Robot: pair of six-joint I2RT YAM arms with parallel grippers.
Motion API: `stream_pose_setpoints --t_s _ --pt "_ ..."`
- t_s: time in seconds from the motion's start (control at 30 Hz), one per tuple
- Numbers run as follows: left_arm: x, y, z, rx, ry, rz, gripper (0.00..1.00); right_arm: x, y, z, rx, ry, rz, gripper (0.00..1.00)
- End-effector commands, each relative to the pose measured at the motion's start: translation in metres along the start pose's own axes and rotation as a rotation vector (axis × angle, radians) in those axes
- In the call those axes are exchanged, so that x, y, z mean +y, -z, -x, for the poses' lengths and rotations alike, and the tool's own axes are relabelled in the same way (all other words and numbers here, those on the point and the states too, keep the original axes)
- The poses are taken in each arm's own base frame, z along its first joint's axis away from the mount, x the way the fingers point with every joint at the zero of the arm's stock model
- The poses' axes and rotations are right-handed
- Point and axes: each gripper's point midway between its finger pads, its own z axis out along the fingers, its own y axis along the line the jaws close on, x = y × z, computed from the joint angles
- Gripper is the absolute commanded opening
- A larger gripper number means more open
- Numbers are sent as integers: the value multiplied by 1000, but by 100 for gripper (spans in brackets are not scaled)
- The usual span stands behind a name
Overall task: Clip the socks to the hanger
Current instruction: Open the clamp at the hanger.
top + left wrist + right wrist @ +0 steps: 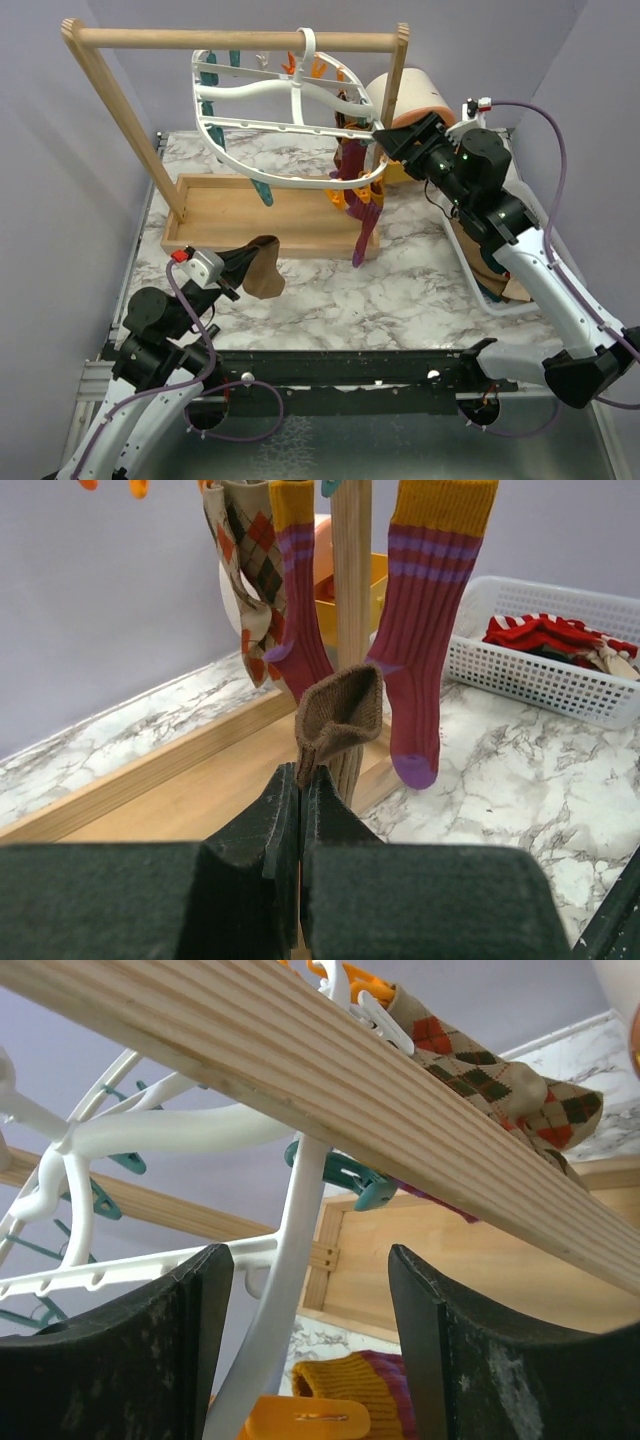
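Note:
The white oval hanger (270, 124) hangs from the wooden bar, with orange and teal clips. Two maroon socks with yellow cuffs (430, 630) and an argyle sock (250, 570) hang clipped at its right side. My left gripper (248, 263) is low at the front left, shut on a tan-brown sock (340, 715) whose cuff sticks up past the fingertips (301, 775). My right gripper (382, 143) is open at the hanger's right rim. In the right wrist view the white rim (290, 1290) runs between its fingers, with an orange clip (305, 1418) and a yellow cuff (350, 1385) below.
The wooden rack's bar (300, 1070) crosses well above my right gripper, and its post (352, 570) stands among the hanging socks. Its tray (260, 215) lies under the hanger. A white slatted basket (540, 670) with red-and-white striped socks (545, 635) sits on the right.

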Motion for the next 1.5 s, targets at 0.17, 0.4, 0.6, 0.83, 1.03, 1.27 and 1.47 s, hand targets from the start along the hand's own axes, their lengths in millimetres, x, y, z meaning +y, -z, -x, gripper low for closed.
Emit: stream_pose_setpoints --t_s 0.17,0.4,0.6,0.83,1.03,1.27,1.47 --pt "-9 -8 13 -21 14 -60 0 8 71 39 -51 333 -29 72" --pt "-12 -24 15 -36 65 -85 0 24 113 13 30 671 190 67" --pt "-13 -42 14 -39 114 -99 0 33 119 -22 176 819 303 65" --pt "-9 -50 11 -35 119 -82 0 62 118 -54 202 915 255 65" --pt "-8 -49 8 -32 126 -77 0 87 126 -85 165 927 212 64" --pt "-7 -46 6 -28 123 -68 0 81 119 -90 127 887 121 58" --pt "-7 -48 4 -28 134 -64 0 95 105 -103 92 848 123 53"
